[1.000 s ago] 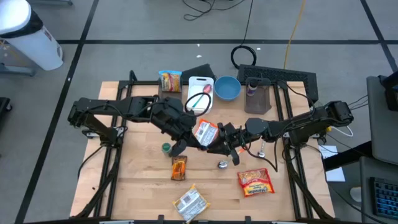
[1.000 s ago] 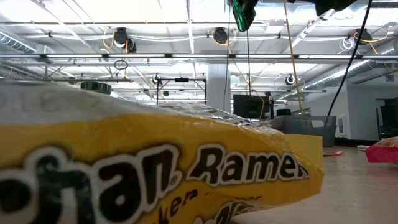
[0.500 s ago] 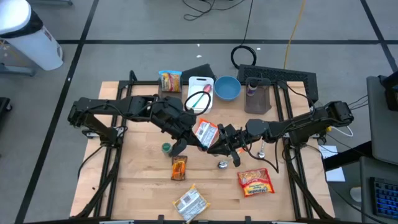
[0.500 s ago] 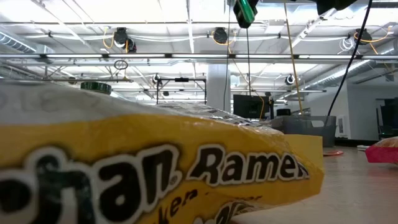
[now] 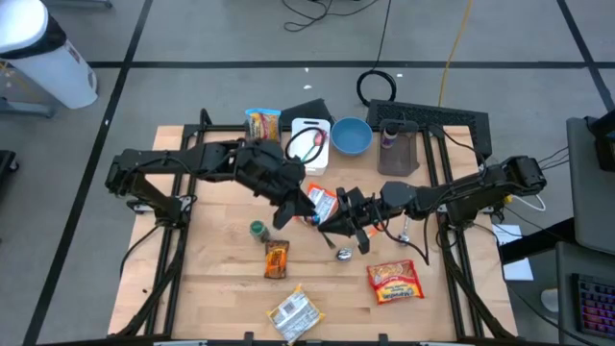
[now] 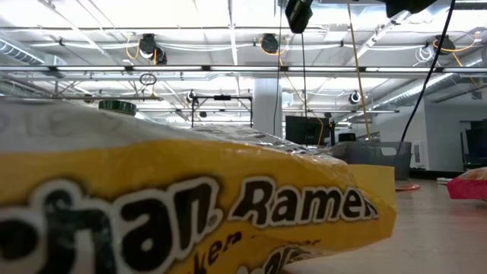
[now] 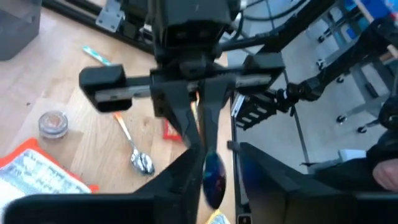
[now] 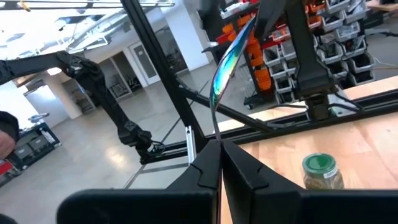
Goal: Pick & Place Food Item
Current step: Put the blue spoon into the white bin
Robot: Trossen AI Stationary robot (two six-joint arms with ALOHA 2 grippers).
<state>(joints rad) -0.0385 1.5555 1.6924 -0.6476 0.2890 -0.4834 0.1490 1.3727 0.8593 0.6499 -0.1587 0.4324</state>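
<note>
A yellow crinkly packet [image 6: 190,198] reads "Ramen"; the right gripper [image 8: 217,155] pinches a shiny spoon [image 8: 229,53], the left gripper's [image 5: 288,204] grip unclear.

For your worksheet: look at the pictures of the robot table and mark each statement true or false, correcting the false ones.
1. The right gripper is shut on a thin shiny spoon. True: the right gripper pinches the shiny spoon by its handle, above the table.
2. The blue bowl lies on the ramen packet. False: the blue bowl sits beside the white cutting board, far from the ramen packet.
3. A green-lidded jar stands upright on the table. True: the green-lidded jar stands on the wooden table.
4. The silver spoon is in the bowl. False: the silver spoon lies on the bare table.
5. The ramen packet fills much of the low view. True.
</note>
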